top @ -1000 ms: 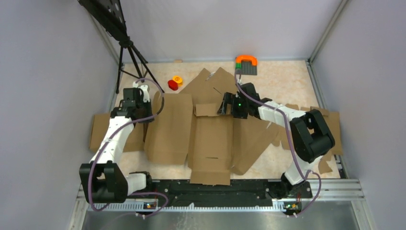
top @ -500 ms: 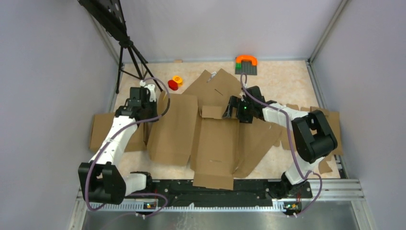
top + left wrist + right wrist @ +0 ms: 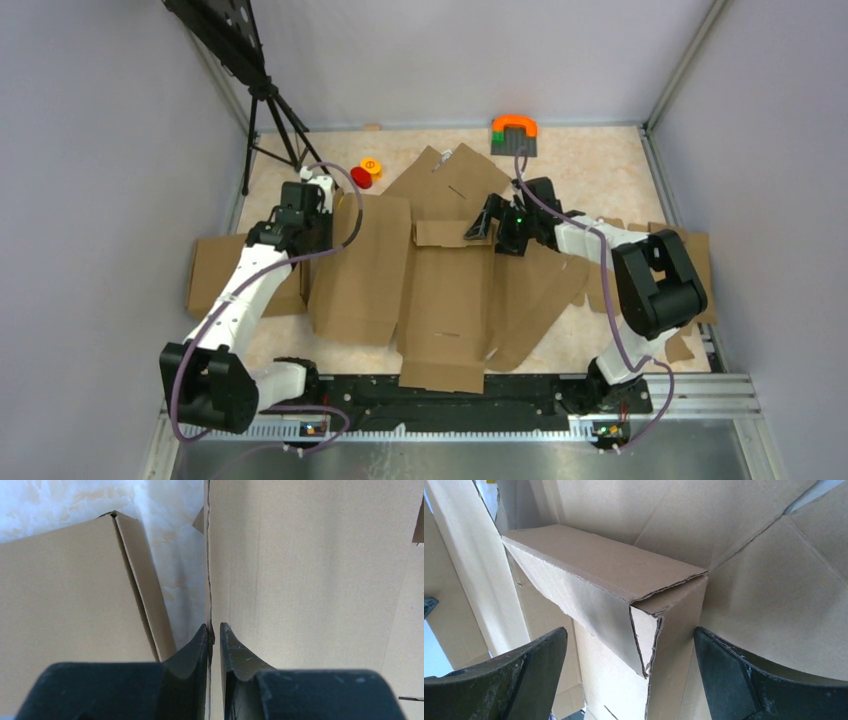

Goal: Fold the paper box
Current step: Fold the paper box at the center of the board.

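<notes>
Left tool (image 3: pixel 214 630) pinching paper box (image 3: pixel 445 290) edge, right tool (image 3: pixel 628 630) wide, apparently straddling flap (image 3: pixel 614 565)

I count one paper box (image 3: pixel 440 290), several cardboard pieces (image 3: pixel 212 270) and one tripod (image 3: pixel 265 92). I see two grippers, the left gripper (image 3: pixel 214 627) and the right gripper (image 3: pixel 629 630). There are two small discs, one red disc (image 3: pixel 361 178) and one yellow disc (image 3: pixel 371 165).
</notes>
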Controlling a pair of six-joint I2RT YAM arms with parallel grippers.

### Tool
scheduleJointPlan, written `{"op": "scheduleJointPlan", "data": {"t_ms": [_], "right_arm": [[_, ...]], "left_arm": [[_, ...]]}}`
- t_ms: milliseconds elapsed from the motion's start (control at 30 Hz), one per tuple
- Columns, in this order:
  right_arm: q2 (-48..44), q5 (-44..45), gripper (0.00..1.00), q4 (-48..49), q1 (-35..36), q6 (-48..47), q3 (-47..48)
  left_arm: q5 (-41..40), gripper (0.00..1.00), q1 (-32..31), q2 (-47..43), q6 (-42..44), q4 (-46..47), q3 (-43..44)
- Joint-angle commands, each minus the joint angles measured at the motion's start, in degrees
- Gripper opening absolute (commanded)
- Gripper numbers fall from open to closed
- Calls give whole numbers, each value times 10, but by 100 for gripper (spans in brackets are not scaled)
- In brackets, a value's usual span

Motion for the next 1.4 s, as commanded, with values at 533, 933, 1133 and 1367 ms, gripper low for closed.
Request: {"op": "scheduleJointPlan", "data": {"t_ms": [533, 933, 1133, 1367], "right_arm": [[-56, 164, 91, -11, 91, -283, -30], [-91, 153, 94, -16, 67, -240, -30], [-99, 57, 95, 35, 10, -180, -61], [-111, 96, 93, 62, -14, -71, -64]], "left_arm": [[6, 15, -12, -4, 13, 17, 23], [12, 15, -13, -2, 21, 14, 25], [13, 15, -13, -1, 20, 10, 31], [11, 15, -19, -1, 18, 6, 35]]}}
